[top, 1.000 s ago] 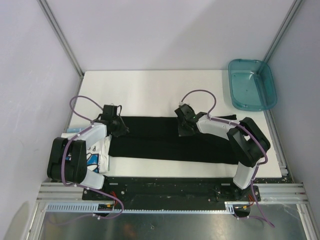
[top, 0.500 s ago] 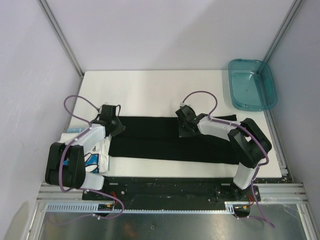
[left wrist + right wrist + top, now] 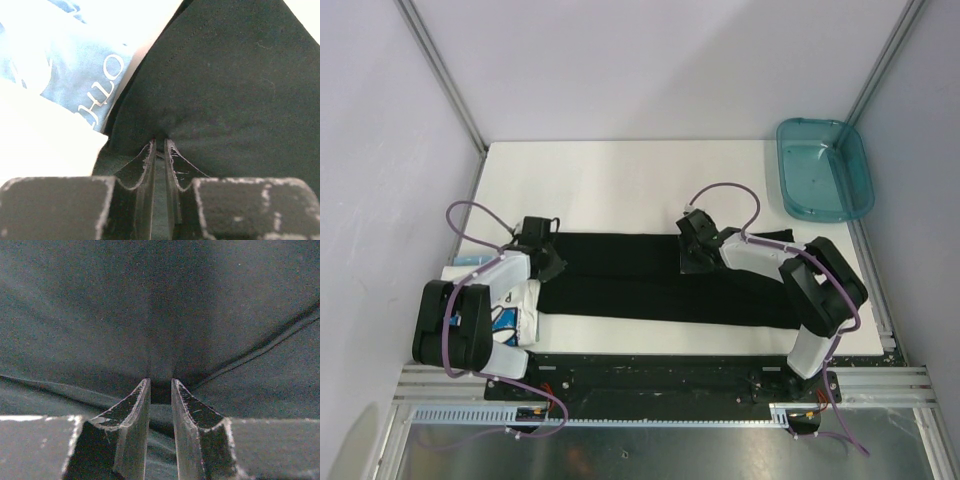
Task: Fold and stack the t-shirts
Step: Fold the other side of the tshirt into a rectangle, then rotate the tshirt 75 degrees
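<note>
The black t-shirt (image 3: 650,285) lies folded into a long band across the near half of the table. My left gripper (image 3: 552,262) is shut on the band's left end; the left wrist view shows black cloth (image 3: 225,90) pinched between the fingers. My right gripper (image 3: 694,262) is shut on a fold of the black cloth (image 3: 160,315) near the band's middle top edge. The white t-shirt with blue print (image 3: 510,318) lies bunched under my left arm; its lettering shows in the left wrist view (image 3: 95,75).
A teal plastic bin (image 3: 823,168) stands at the back right corner. The white table (image 3: 620,185) stretches behind the shirt. Grey walls and metal posts close in the sides. The table's front rail runs below the arms.
My left gripper has moved slightly toward the near left. My right gripper has shifted a little to the right. The black shirt stays stretched between them.
</note>
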Controlling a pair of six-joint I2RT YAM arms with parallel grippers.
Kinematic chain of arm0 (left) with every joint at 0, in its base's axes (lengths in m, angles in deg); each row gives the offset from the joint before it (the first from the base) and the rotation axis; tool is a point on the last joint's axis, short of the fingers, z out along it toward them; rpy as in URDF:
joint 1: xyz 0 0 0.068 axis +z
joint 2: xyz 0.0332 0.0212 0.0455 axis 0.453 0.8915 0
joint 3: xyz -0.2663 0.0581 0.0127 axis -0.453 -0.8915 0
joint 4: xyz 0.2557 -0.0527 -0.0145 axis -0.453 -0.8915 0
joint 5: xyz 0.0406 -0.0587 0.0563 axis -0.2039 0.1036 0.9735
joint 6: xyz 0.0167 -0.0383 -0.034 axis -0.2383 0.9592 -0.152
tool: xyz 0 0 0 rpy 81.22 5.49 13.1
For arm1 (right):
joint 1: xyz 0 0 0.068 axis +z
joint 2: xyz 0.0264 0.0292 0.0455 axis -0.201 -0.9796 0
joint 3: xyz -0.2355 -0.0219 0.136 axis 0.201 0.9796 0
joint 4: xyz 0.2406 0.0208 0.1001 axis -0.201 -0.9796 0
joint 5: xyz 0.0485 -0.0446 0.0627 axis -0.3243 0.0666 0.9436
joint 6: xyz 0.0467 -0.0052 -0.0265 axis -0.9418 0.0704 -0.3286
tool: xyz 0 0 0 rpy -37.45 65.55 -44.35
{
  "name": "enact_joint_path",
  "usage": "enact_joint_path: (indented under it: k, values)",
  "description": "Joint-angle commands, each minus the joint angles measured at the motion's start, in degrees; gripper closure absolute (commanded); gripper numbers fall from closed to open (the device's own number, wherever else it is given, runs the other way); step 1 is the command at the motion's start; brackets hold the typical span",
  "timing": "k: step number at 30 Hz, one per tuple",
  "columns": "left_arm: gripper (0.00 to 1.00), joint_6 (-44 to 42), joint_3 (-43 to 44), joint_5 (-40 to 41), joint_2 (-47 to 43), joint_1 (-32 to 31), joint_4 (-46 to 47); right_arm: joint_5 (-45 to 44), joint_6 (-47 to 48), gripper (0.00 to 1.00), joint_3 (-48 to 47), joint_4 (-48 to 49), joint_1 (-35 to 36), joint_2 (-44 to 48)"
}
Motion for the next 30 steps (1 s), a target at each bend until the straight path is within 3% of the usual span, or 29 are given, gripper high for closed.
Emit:
enact_joint_path:
  k: [1, 11, 19, 30]
  values:
    - [0.84, -0.59, 0.33, -0.68, -2.45, 0.69, -0.27, 0.50, -0.48, 0.71, 1.19, -1.34, -1.31, 2.89]
    - [0.77, -6.25, 8.90, -7.00, -6.61, -3.39, -0.48, -1.97, -2.21, 0.64, 1.17, -7.39, -10.82, 18.75]
    - [0.73, -8.42, 16.72, -12.48, 1.41, -11.99, -0.16, -6.84, -5.74, 0.61, 4.96, -15.84, -23.18, 29.32]
    - [0.72, -8.92, 17.79, -22.09, 10.19, -16.48, 0.46, -0.80, -19.14, 0.55, 20.83, -20.52, -35.97, 40.80]
